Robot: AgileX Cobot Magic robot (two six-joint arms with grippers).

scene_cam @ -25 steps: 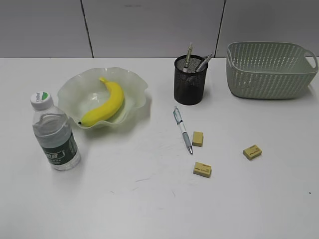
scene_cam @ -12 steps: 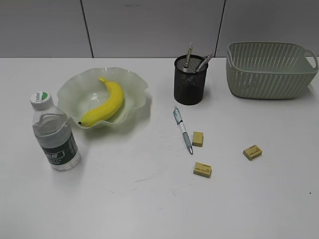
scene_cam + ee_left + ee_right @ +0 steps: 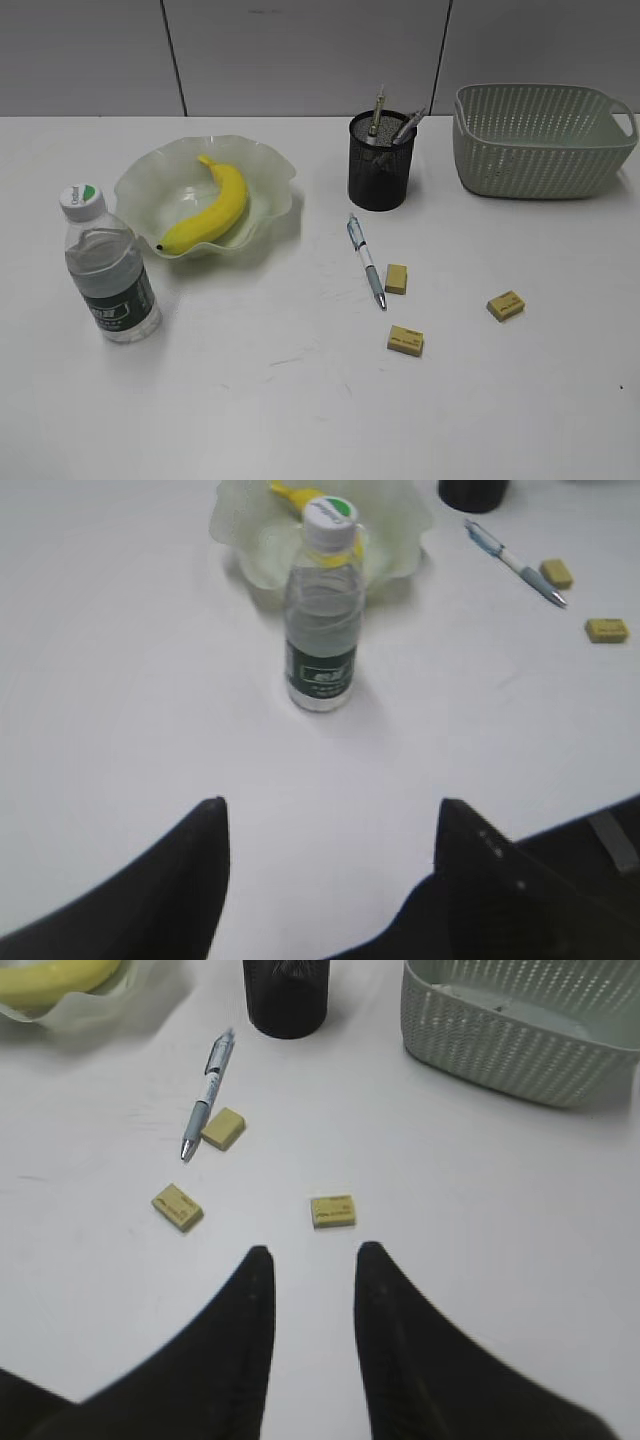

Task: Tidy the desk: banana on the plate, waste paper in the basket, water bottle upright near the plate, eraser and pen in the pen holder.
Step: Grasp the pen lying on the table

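Nothing on the desk [image 3: 300, 400] had shifted since earlier. Left gripper [image 3: 330, 825] gaped wide, empty — right gripper [image 3: 312, 1265] narrower, empty — above flat yellow erasers [image 3: 332, 1210].

Bright even light, soft wrist-view blur

text check | you can spot white print on the dark green label of the clear plastic water bottle [image 3: 321, 675] | way too blurry to read | nothing else legible
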